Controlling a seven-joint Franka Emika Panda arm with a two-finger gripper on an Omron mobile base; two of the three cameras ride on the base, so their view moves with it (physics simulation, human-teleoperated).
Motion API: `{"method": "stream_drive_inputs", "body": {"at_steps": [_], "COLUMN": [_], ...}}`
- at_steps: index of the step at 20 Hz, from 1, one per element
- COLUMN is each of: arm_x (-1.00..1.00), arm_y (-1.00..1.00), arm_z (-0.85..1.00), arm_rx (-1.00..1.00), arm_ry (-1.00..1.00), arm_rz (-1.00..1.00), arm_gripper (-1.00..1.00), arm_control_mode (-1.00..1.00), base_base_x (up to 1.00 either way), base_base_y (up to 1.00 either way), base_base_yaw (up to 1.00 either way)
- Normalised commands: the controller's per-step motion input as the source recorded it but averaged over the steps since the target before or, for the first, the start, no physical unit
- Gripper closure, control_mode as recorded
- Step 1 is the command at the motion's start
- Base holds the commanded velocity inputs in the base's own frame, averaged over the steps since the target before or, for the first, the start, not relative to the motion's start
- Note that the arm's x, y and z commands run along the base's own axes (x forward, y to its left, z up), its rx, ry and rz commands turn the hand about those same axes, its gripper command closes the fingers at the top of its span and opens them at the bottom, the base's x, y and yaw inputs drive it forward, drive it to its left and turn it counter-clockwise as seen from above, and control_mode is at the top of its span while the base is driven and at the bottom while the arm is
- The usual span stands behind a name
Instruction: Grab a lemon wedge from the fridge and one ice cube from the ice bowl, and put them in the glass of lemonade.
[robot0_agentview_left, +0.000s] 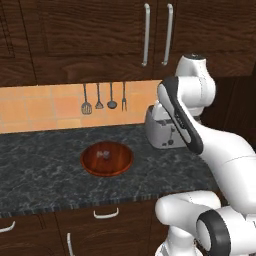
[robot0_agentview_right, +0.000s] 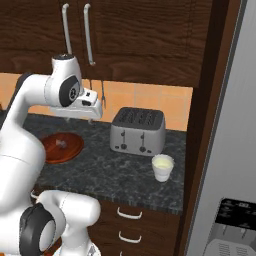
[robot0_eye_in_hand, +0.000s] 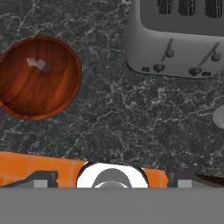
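Gripper (robot0_agentview_right: 93, 119) hung high over the counter (robot0_agentview_right: 100, 165), jaws spread wide, nothing between them. Below it and toward the arm's left sat the ice bowl (robot0_eye_in_hand: 38, 78), ice cube (robot0_eye_in_hand: 40, 64) resting inside near its middle. Toaster (robot0_agentview_right: 138, 131) stood just to the gripper's right, lower down. Glass of lemonade (robot0_agentview_right: 162, 167) was past the toaster's front corner, farther right. Fridge (robot0_agentview_right: 230, 150) stood beyond that, door shut.
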Motion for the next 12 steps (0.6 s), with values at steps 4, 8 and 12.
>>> {"method": "stream_drive_inputs", "body": {"at_steps": [4, 8, 12], "arm_x": [-0.33, 0.01, 0.29], "arm_y": [1.00, 1.00, 1.00], "arm_z": [-0.86, -1.00, -0.93], "arm_rx": [-0.35, -0.18, -0.11], "arm_ry": [-0.05, 0.00, 0.00], "arm_rz": [0.18, 0.25, 0.25], "arm_gripper": [-1.00, -1.00, -1.00], "arm_control_mode": [-1.00, -1.00, -1.00], "base_base_x": [0.00, 0.00, 0.00], "base_base_y": [0.00, 0.00, 0.00], "base_base_yaw": [0.00, 0.00, 0.00]}}
